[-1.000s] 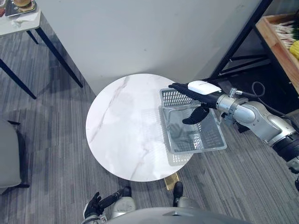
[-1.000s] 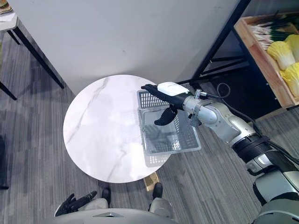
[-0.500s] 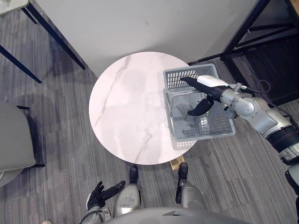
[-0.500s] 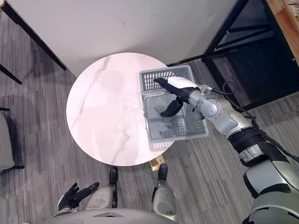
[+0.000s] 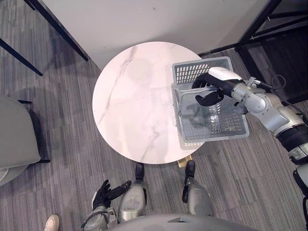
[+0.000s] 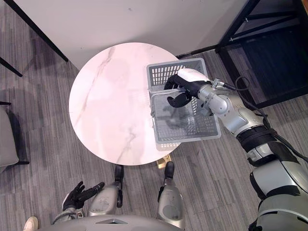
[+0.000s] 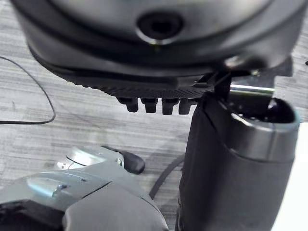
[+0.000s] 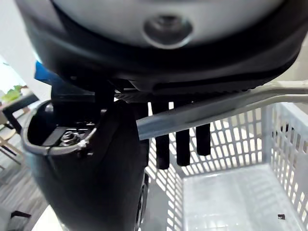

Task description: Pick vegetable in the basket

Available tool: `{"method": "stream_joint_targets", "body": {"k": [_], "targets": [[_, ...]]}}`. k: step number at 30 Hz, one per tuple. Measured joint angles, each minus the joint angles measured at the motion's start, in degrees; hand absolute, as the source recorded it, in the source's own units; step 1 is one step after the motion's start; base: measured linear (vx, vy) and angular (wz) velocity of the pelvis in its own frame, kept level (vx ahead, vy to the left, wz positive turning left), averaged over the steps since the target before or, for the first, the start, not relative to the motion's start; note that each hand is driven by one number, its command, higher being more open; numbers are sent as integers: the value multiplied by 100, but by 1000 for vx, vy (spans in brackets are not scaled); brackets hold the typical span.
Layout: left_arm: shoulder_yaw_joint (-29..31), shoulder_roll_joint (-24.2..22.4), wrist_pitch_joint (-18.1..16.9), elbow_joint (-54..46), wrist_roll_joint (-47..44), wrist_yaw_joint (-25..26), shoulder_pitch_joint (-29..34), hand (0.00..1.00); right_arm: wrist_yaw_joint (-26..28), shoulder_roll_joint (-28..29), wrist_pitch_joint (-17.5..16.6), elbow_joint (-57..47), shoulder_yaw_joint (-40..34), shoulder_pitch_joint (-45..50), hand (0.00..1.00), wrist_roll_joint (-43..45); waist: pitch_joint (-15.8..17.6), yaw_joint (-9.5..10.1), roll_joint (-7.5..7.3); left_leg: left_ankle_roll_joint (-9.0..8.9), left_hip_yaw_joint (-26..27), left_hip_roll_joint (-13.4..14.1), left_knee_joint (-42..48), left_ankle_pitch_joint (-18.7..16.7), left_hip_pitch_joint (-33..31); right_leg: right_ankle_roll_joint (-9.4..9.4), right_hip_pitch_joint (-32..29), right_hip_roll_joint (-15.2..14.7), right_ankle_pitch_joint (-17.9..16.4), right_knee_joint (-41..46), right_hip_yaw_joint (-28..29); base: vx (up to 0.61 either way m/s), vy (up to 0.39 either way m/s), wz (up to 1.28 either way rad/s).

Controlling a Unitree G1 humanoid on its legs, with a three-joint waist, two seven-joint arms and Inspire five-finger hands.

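Our right hand [image 5: 217, 85] curls round the handle [image 8: 216, 108]; the basket [image 5: 197, 72] below it overhangs the table [image 5: 130, 96] edge. Our left hand [image 5: 103, 195] hangs spread.

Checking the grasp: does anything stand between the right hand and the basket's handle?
Nothing visible does: the right hand is curled round the clear handle of the basket, at the round table's edge.

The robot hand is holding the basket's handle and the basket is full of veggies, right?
No. The right robot hand does hold the handle, but the basket is empty, not full of veggies; the right eye view shows it.
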Motion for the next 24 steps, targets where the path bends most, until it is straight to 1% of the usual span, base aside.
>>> {"method": "stream_joint_targets", "body": {"k": [3, 6, 9, 11, 14, 16, 17, 19, 20, 21, 22, 24], "targets": [[2, 1, 2, -2, 10, 7, -18, 100, 12, 57, -1, -86, 11, 35, 0, -8, 74, -6, 0, 0, 8, 7, 1, -4, 101, 0, 94, 6, 0, -1, 9, -15, -9, -1], [6, 2, 11, -1, 21, 11, -38, 100, 46, 54, -8, -275, 22, 147, 0, -233, 85, -10, -19, 1, 0, 7, 16, -3, 104, 0, 108, 7, 0, -2, 7, -38, -17, 1], [6, 2, 32, 2, 25, 13, -38, 100, 48, 51, -10, -484, 26, 394, 0, -260, 92, -12, -32, 1, -15, 21, 17, -4, 207, 0, 224, 21, -1, -5, 3, 0, 0, 0], [12, 3, 38, 1, 33, 14, -39, 100, 48, 47, -20, -677, -29, 680, 0, -441, 101, -20, -74, 2, -18, 25, 15, -9, 299, 1, 318, 25, -1, -5, 1, 0, 0, 0], [91, 49, 40, -9, 173, 15, -36, 100, 45, 55, -71, -942, -372, 1309, 0, -443, 92, -22, -230, -1, -39, 24, 28, -11, 378, 2, 412, 19, -1, -5, -32, -39, -8, 3], [139, 146, 50, -35, 254, 17, -36, 100, 44, 55, -137, -1122, -690, 1888, 0, -434, 44, -45, -420, -4, -39, 13, 55, -13, 416, 4, 459, 7, -3, -6, -37, -40, -6, 0], [146, 167, 59, -35, 255, 18, -31, 100, 44, 55, -139, -1166, -761, 2025, 0, -432, 39, -57, -465, -7, -36, 13, 55, -15, 457, 5, 496, 7, -3, -4, -36, -34, -5, -1], [321, 211, 150, -35, 304, 20, 0, 100, 48, 57, -142, -1305, -1104, 2638, 0, -430, -69, -143, -650, -10, -26, 6, 107, -41, 507, 8, 570, -1, -4, -6, -30, -38, -1, -2], [346, 222, 158, -33, 327, 21, 17, 100, 47, 57, -141, -1343, -1199, 2791, 0, -428, -100, -162, -695, -11, -4, 4, 109, -42, 519, 9, 569, -2, -5, -7, -15, -46, -1, -14], [392, 253, 162, 6, 433, 25, 23, 100, 47, 58, -143, -1401, -1406, 3079, 0, -420, -159, -184, -780, -12, 54, 2, 108, -43, 553, 16, 571, -2, -2, -13, 21, -52, -9, -24], [432, 268, 182, 21, 476, 23, 35, 100, 47, 58, -144, -1450, -1584, 3318, 0, -390, -227, -226, -842, -17, 111, 5, 109, -46, 588, 32, 570, 4, 6, -14, 83, -54, -13, -25], [518, 267, 212, 28, 483, 22, 79, 100, 46, 58, -144, -1583, -1830, 3610, 0, -350, -315, -322, -886, -27, 192, 9, 107, -55, 676, 42, 598, 15, 13, -13, 164, -68, -12, -24]]}}
